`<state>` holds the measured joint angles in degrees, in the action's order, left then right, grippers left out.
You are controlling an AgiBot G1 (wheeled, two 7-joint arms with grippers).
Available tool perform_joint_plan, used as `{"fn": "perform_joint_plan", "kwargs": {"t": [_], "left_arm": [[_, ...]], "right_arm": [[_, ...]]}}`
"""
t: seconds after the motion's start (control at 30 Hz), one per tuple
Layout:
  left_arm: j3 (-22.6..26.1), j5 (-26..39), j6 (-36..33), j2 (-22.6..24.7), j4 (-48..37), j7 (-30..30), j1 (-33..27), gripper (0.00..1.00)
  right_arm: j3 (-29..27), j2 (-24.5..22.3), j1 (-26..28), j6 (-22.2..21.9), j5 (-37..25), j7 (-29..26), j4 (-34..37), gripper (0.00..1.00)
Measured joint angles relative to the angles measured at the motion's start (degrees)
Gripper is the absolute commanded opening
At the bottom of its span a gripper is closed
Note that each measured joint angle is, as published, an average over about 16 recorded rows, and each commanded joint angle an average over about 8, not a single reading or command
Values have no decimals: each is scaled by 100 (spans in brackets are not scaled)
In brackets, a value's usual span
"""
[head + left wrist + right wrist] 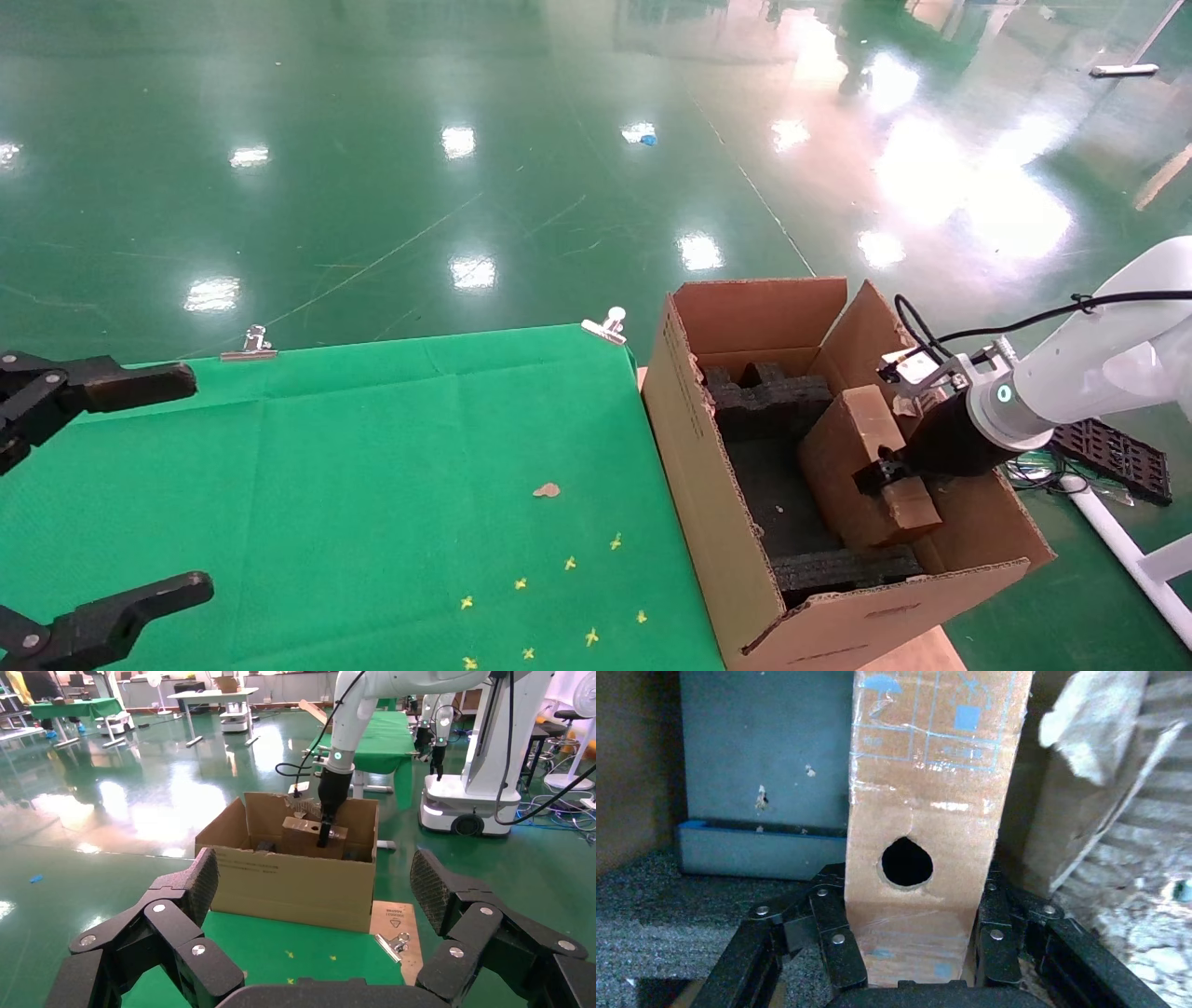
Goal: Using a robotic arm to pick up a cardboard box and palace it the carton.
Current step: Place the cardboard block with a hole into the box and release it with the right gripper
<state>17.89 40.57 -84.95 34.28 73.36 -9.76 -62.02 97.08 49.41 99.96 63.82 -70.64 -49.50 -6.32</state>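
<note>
The carton stands open at the right end of the green table, with black foam inserts inside. The white robotic arm reaches into it from the right. Its right gripper is shut on the slim cardboard box, which sits tilted inside the carton, its top near the rim. In the right wrist view the fingers press both sides of the cardboard box just below its round hole. My left gripper is open and holds nothing, over the table's left edge. The left wrist view shows the carton ahead of it.
The green cloth is held by metal clips and carries small yellow marks. One carton flap is torn. A black crate and a white frame sit on the floor to the right.
</note>
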Motion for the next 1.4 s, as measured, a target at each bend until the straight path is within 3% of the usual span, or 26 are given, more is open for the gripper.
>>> {"fn": "perform_joint_plan", "kwargs": {"t": [0.63, 1.03, 1.4], "left_arm": [[4, -3, 2, -2, 0, 2, -1, 100], [7, -5, 3, -3, 0, 3, -2, 100], [9, -6, 4, -4, -1, 5, -2, 100]], "right_arm": [[65, 207, 278, 34, -115, 338, 306, 100], [217, 270, 1351, 131, -394, 977, 140, 100], [-132, -206, 2090, 230, -11, 1722, -437, 100]]}}
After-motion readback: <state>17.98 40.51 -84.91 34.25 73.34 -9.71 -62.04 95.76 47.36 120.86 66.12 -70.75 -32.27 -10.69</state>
